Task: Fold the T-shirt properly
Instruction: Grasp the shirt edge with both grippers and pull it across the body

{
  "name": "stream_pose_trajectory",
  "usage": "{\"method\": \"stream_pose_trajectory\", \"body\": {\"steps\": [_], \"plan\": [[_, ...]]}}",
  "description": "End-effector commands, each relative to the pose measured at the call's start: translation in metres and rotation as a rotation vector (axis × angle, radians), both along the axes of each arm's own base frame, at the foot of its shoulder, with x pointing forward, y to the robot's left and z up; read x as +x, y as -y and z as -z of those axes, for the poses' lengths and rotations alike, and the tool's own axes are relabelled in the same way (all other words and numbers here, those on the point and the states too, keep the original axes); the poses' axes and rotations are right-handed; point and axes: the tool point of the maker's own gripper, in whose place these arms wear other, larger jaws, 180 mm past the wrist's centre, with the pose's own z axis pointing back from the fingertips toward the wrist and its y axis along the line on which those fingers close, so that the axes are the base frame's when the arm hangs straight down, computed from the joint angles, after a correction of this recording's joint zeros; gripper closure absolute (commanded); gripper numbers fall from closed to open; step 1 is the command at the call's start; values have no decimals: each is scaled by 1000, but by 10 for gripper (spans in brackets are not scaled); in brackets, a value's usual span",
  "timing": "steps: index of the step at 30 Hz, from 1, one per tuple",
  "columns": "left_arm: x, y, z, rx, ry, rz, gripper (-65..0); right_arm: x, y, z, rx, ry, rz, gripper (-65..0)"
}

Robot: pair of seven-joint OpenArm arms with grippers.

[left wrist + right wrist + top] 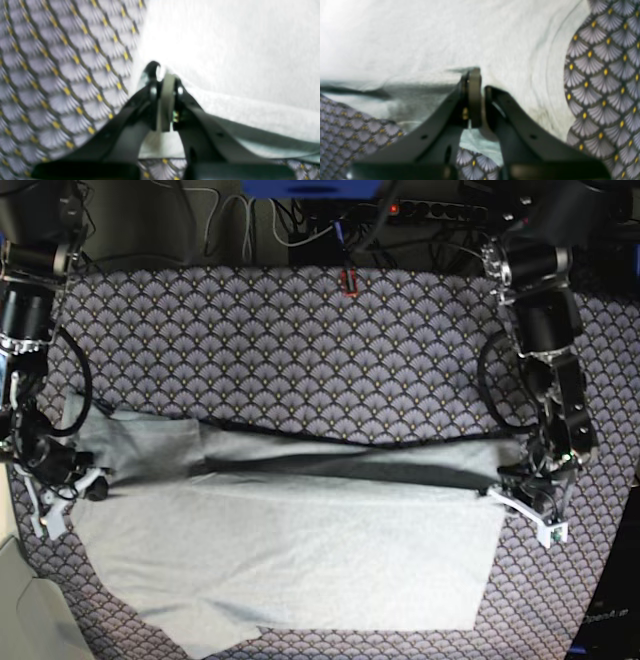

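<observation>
The pale grey T-shirt (300,550) lies spread across the middle of the table, its upper part doubled over along a long crease. At the shirt's right edge in the base view, my left gripper (510,495) is shut on a fold of cloth. The left wrist view shows the left gripper (165,77) pinching a strip of T-shirt (237,50). My right gripper (95,485) grips the shirt's left edge. Seen from the right wrist, the right gripper (476,80) has its jaws closed on a lifted hem of the T-shirt (420,37).
A purple-grey fan-patterned tablecloth (300,350) covers the table around the shirt and shows in both wrist views (62,75) (607,75). Cables and a power strip (440,210) run behind the far edge. A small red object (347,280) lies at the back centre.
</observation>
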Motion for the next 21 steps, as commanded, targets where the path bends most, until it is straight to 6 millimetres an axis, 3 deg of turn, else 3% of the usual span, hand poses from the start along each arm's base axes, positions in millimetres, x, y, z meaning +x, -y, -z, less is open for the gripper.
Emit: {"method": "stream_pose_trajectory", "body": {"steps": [1,8,17,21], "plan": [[17,-11,-26,33,73,-15,-4,14,6,-22,-41,68,-2,0],[34,-26,-39,101,107,-22,-4,25,-8,-22,-156,79,-72,0],[47,12,-36,167,122,98,-4,30,-10,-16,-252,91,-76,0],[49,16,-38,171,125,109,-4,34,-10,-6,-242,82,-66,0]]}}
